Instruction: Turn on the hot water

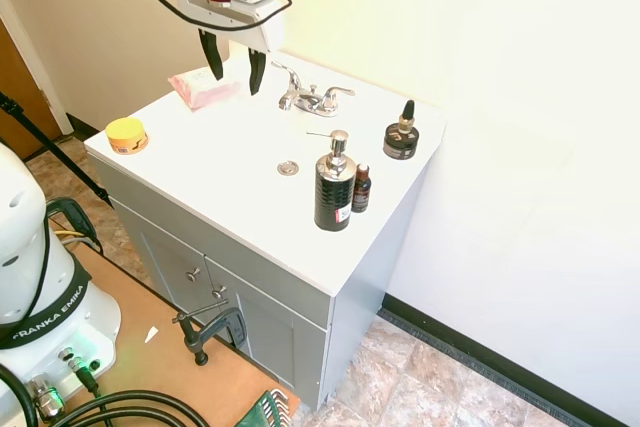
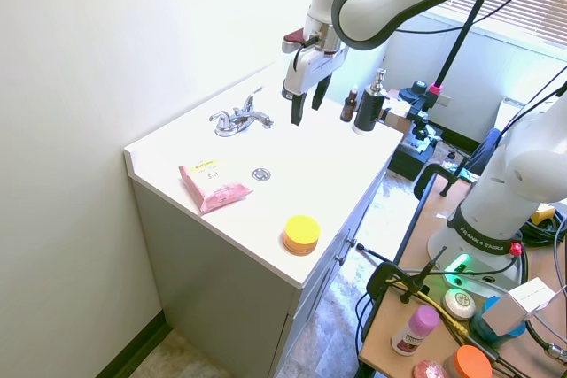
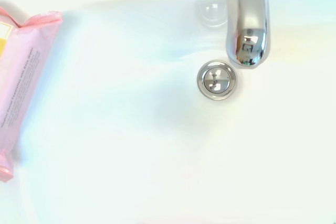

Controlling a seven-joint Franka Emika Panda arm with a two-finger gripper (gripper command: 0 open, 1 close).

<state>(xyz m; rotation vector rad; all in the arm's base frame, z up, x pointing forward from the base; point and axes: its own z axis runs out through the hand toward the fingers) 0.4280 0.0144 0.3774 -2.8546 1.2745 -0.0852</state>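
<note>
Hot water lever (image 1: 291, 77) stands on the white vanity top (image 1: 250, 162), at the back of the basin against the wall. In the first exterior view it is the slim chrome handle at about 10 o'clock from the faucet (image 1: 312, 99). The gripper (image 1: 236, 84) hangs above the basin with its two fingers spread and nothing between them. In that view the lever sits at about 3 o'clock from it, near but not touching. A pink packet (image 1: 203, 88) lies at the gripper's 9 o'clock and is best left alone, as is the black pump bottle (image 1: 334, 192) toward the front. The wrist view looks down on the spout (image 3: 247, 24) and the drain plug (image 3: 217, 80), so the hand seems centred on the spout, not the handle. To do this well, I judge it should shift toward the lever, drop one finger beside it, then push sideways in a slow arc. The chrome is slick, so a shallow contact may slip off.
</note>
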